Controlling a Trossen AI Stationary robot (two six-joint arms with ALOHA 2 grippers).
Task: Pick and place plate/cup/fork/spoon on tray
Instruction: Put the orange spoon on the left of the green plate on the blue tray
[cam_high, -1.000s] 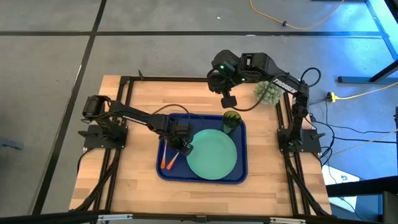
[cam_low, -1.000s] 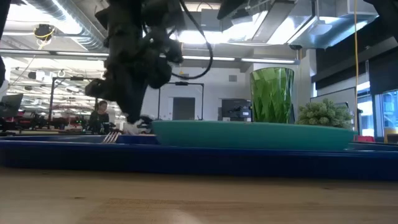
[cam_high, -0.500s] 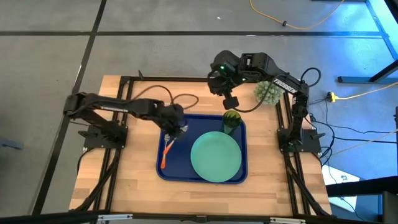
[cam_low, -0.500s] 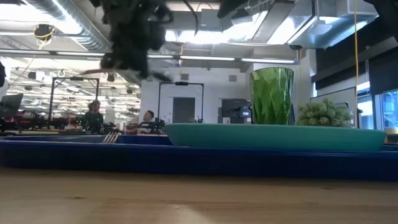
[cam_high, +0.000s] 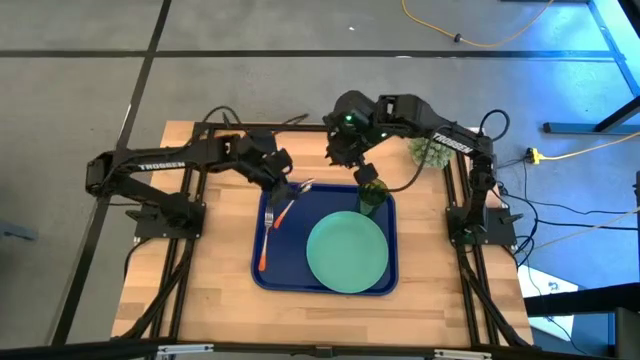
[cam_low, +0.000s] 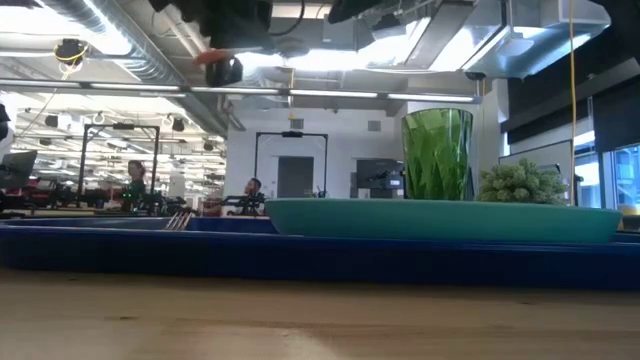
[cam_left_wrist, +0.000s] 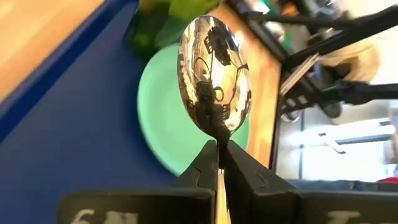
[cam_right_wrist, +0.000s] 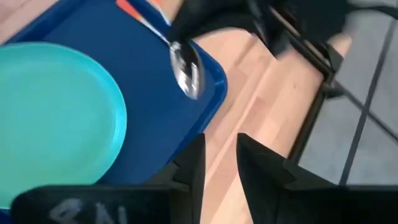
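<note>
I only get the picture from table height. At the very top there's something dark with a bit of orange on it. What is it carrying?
Observer: That is the left gripper, shut on the neck of a silver metal spoon with an orange handle. It holds the spoon in the air above the dark-blue plastic tray.
Operator: And the silver prongs I see lying low on the left?
Observer: They belong to the orange-handled metal fork, which lies flat along the tray's left side.
Operator: Is the other arm busy?
Observer: The right gripper is open and empty, high in the air, well above the level of the small dark-green cup.
</note>
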